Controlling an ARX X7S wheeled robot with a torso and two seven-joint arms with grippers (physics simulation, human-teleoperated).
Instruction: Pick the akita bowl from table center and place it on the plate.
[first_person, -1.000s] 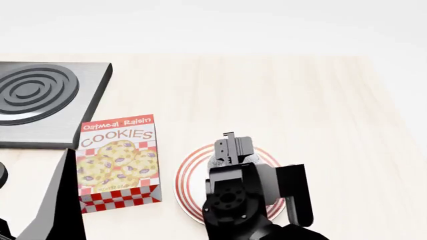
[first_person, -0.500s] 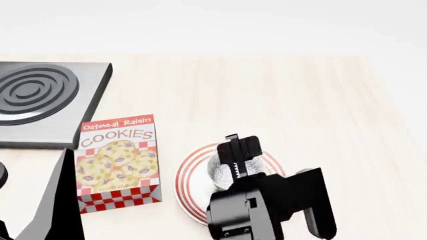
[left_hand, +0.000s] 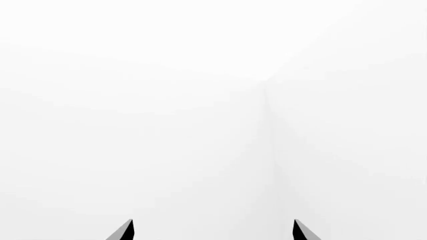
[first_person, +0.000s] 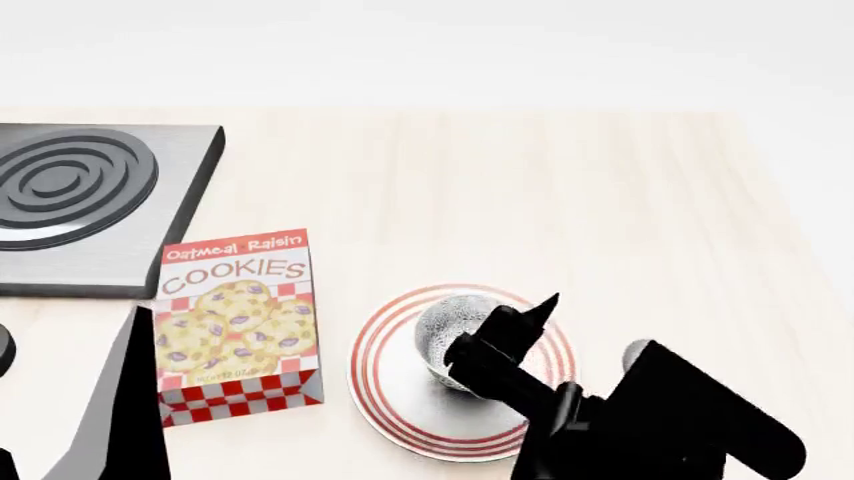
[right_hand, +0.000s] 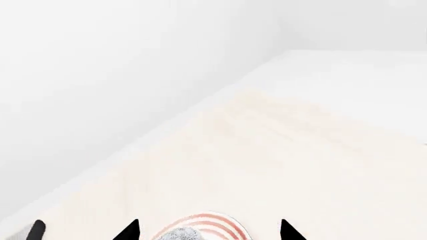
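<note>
Bowl (first_person: 457, 327) sat on the plate (first_person: 400, 400), near the table's (first_person: 601, 200) front edge, just beside the right gripper (first_person: 514, 335) on its cookie-box (first_person: 238, 320) side. Gripper tilted over the plate with fingertips spread in the wrist view, holding nothing. Judged released; any lift should go up and away from the bowl. Left gripper (left_hand: 212, 230) faced blank wall, spread and empty, farther off.

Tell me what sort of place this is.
Probably a simulated kitchen counter, bare and staged. A light wooden table carries a stove burner plate, a box of oatmeal raisin cookies and a red-ringed plate with a bowl on it, all against plain white walls.
</note>
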